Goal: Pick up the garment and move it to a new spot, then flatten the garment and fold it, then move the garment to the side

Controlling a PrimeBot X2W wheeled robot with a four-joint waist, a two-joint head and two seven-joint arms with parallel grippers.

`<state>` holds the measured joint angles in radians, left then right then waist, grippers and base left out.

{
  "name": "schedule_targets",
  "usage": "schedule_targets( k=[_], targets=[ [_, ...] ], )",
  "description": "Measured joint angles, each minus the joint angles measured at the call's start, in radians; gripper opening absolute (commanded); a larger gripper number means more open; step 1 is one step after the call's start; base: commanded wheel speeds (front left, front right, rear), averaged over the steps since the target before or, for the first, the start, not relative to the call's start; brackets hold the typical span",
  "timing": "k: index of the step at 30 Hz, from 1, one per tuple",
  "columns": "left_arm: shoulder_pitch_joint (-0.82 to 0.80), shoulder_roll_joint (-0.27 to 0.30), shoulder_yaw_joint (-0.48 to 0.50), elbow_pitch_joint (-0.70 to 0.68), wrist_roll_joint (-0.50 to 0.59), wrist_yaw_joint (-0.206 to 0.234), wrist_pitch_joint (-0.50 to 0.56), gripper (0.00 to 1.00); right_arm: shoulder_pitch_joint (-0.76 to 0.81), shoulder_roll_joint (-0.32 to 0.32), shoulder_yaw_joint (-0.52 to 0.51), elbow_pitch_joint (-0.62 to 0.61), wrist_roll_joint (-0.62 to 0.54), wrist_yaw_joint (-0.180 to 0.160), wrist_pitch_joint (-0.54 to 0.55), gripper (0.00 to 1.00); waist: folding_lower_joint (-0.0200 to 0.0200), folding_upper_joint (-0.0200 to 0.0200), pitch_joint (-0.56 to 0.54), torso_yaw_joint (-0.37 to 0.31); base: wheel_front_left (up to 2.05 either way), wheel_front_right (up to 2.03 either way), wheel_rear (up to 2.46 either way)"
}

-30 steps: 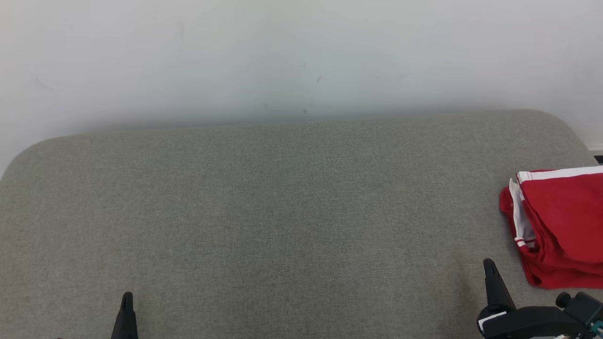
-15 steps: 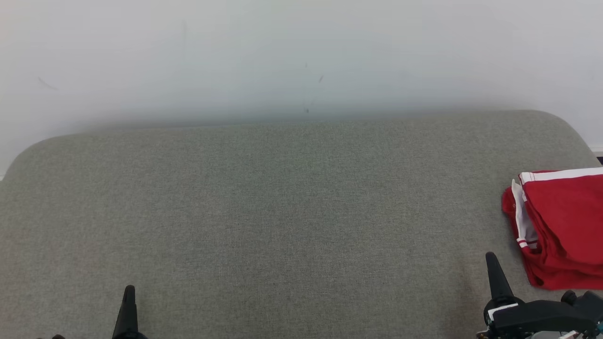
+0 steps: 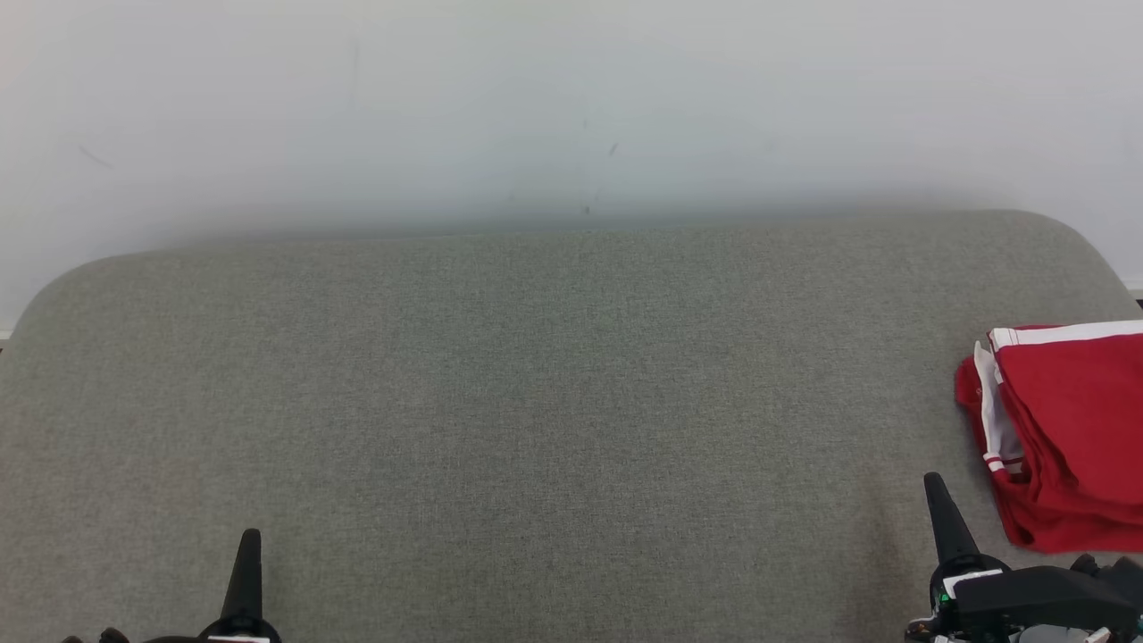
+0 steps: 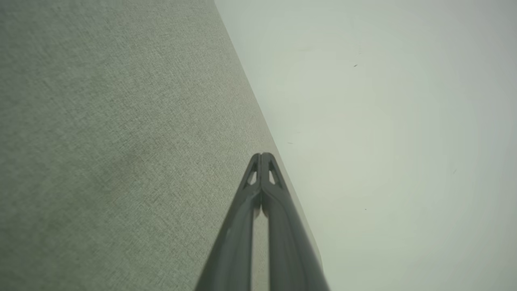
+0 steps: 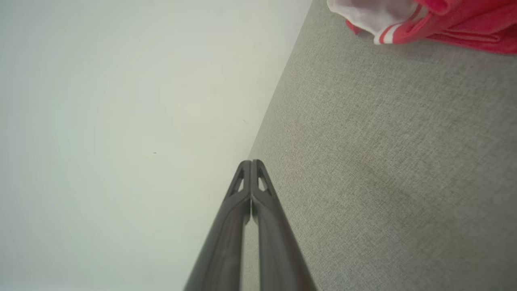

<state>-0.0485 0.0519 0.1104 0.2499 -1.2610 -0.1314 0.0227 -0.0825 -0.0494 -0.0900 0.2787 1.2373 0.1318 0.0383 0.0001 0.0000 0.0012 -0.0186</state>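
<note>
Left tool (image 4: pixel 261 155) closed, empty, above grey cushion (image 4: pixel 113 141), pale wall (image 4: pixel 383 121) beyond

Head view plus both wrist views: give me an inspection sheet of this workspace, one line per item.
Surface: grey woven fabric surface, flat, with rounded far corners.
Job's things: red garment with white stripes, folded, lying at the surface's right end, partly cut off by the picture edge.
Clutter: nothing seen.
Claws: left claw shut, holding nothing, low at the near left; right claw shut, holding nothing, near the garment but apart from it.
Cables: nothing seen.
Surroundings: plain pale wall behind the surface, with a few small dark marks.
</note>
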Motion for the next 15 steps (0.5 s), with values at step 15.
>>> schedule_targets(
  k=[15],
  targets=[
    [-0.017, 0.0, 0.001, -0.001, -0.118, 0.0, 0.032, 0.0, -0.006, 0.0, -0.008, -0.009, 0.127, 0.0, 0.025, 0.0, 0.0, 0.0, 0.001, 0.006, 0.0, 0.0, 0.0]
  ],
)
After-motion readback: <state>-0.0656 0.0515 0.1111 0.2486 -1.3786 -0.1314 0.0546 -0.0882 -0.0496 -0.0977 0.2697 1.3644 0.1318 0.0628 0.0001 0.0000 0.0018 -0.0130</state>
